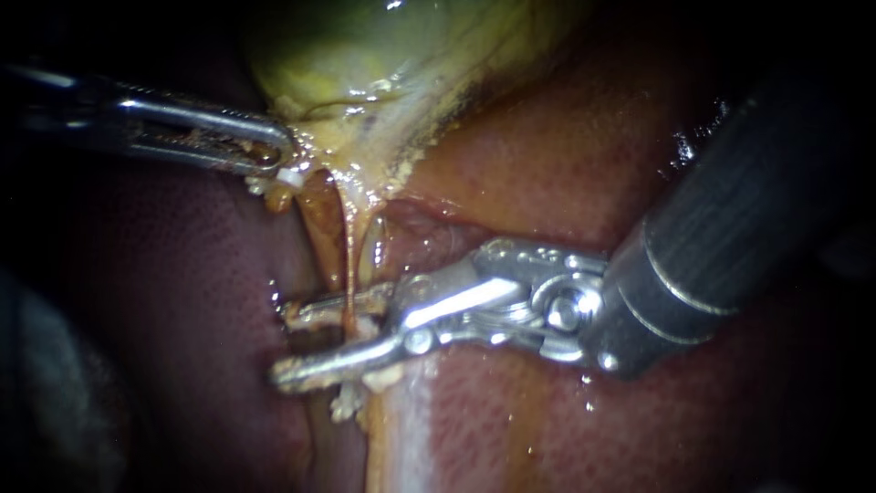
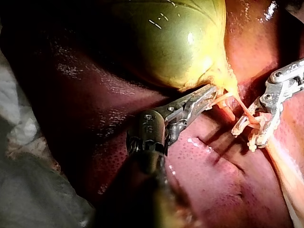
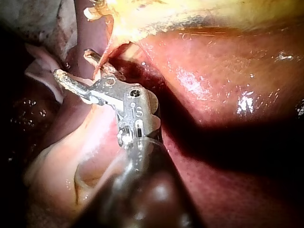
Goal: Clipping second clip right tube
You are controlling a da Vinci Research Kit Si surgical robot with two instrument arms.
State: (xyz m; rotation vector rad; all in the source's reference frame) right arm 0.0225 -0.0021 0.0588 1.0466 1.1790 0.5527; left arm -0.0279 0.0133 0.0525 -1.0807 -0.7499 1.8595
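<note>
The left instrument point(image 1: 276, 157), its hand clamped on the gallbladder point(image 1: 365, 55) neck, held the thin tube point(image 1: 349, 260) taut off the liver point(image 1: 566, 164), apparently so the wide-open hand of the right instrument point(image 1: 285, 345) could straddle it for clipping.

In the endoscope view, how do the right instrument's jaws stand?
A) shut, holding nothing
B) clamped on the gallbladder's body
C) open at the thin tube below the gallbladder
C: a gap shows between the jaws of the right instrument, and the thin tube runs down to them from the gallbladder.
</note>
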